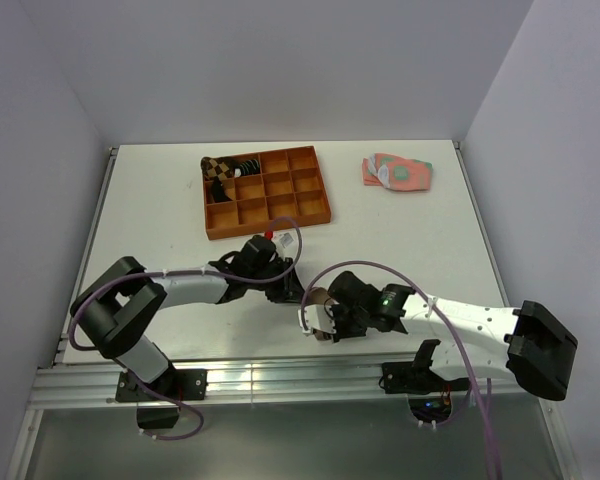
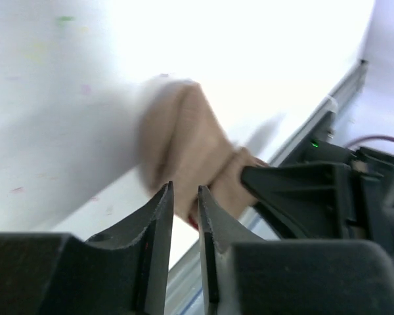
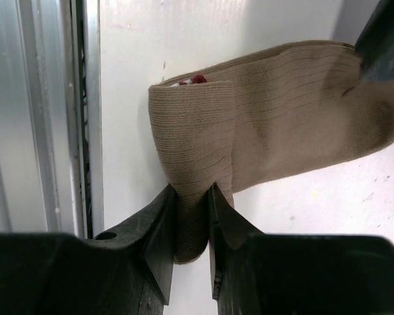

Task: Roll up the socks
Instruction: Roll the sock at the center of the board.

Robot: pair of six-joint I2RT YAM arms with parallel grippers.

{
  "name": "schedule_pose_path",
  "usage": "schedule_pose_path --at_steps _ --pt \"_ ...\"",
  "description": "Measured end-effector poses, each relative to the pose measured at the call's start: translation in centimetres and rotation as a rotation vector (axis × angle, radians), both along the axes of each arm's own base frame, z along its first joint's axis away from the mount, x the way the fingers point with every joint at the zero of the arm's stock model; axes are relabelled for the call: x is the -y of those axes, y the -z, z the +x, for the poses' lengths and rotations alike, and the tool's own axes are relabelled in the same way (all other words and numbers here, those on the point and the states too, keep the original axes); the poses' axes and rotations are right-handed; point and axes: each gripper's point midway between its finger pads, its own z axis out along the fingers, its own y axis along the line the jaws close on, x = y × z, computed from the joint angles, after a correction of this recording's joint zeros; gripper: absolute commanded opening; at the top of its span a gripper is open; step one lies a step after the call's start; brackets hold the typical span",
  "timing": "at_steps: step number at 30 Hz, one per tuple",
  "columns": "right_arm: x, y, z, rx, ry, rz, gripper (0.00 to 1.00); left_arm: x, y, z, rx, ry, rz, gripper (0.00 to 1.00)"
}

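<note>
The tan-brown sock (image 3: 282, 111) lies on the white table near the front rail, its near end folded over, with a bit of maroon cuff showing at the fold. My right gripper (image 3: 192, 193) is shut on that folded end; in the top view it (image 1: 317, 318) hides most of the sock (image 1: 320, 297). My left gripper (image 2: 184, 190) has its jaws a narrow gap apart with nothing between them, its tips just short of the blurred sock (image 2: 184, 131). It sits at the sock's far end (image 1: 280, 268). The black striped sock (image 1: 246, 165) lies in the tray's back row, just right of the corner sock.
An orange compartment tray (image 1: 270, 225) stands at the back centre and also holds a brown checkered rolled sock (image 1: 216, 168). Flat pink-and-green socks (image 1: 397, 171) lie at the back right. The metal front rail (image 3: 46, 131) runs just beside the right gripper.
</note>
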Motion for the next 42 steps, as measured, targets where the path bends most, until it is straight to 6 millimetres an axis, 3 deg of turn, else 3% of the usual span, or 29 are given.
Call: schedule_pose_path --at_steps 6,13,23,31,36,42 --pt "0.5 -0.4 -0.2 -0.017 0.002 -0.031 0.18 -1.2 1.3 -0.2 -0.007 -0.015 0.064 0.26" --pt "0.3 -0.3 -0.2 -0.051 0.003 -0.075 0.18 -1.1 3.6 -0.4 -0.041 -0.003 0.096 0.23" --pt "-0.1 -0.1 1.0 -0.207 0.041 -0.100 0.17 1.7 3.5 1.6 -0.029 0.035 0.057 0.20" --pt "-0.1 -0.1 3.2 -0.501 0.077 -0.124 0.17 2.3 3.1 3.0 0.021 0.008 0.036 0.33" --pt "-0.8 -0.1 3.1 -0.619 0.057 -0.086 0.17 0.8 2.8 4.1 0.084 -0.081 0.021 0.40" --pt "-0.6 0.1 2.8 -0.714 0.097 -0.085 0.17 -2.2 2.6 3.9 0.130 -0.170 0.050 0.41"
